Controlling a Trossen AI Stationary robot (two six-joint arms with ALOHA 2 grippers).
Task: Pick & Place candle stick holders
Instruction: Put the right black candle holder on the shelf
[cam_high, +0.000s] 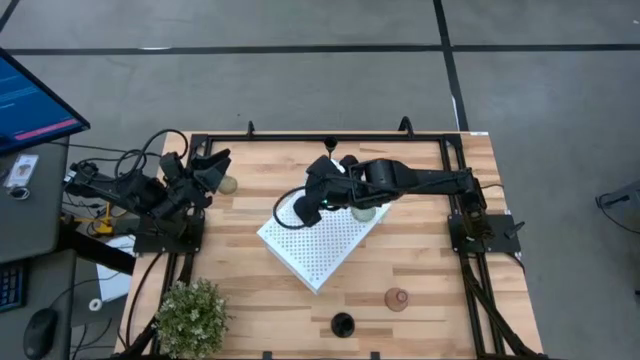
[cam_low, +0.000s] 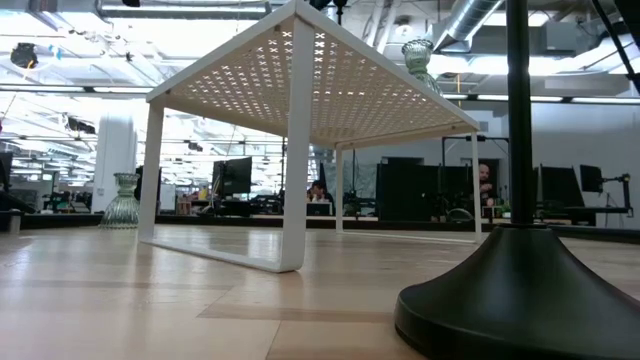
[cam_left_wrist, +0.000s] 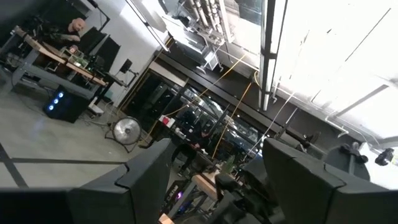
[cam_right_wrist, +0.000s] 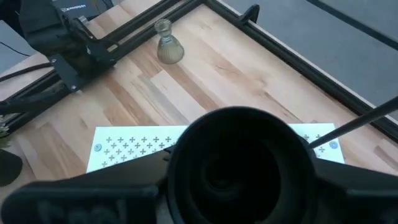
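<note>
My right gripper (cam_high: 318, 200) reaches from the table's right side over the white perforated board (cam_high: 320, 250). It is shut on a black candle stick holder (cam_right_wrist: 242, 155), whose round body fills the right wrist view. One pale green holder (cam_high: 362, 212) stands on the board under the arm. Another pale green holder (cam_high: 228, 185) stands on the table by my left gripper (cam_high: 215, 165), which is open and empty at the left edge. A pink holder (cam_high: 397, 298) and another black holder (cam_high: 343, 324) stand on their bases near the front edge. My right gripper has the black holder's round body (cam_right_wrist: 186, 168) between its two fingers (cam_right_wrist: 93, 186), one on each side. The holder is lifted clear above the board. The round body itself hides the places of contact. A thin black rod (cam_right_wrist: 360, 121) runs off beside it.
A bushy green plant (cam_high: 190, 315) stands at the near left corner. Black frame rails (cam_high: 320, 137) run along the table's edges. In the low view the board (cam_low: 300, 90) stands on legs like a small raised shelf. The wood between the board and the front edge is bare but for the pink holder and a black one.
</note>
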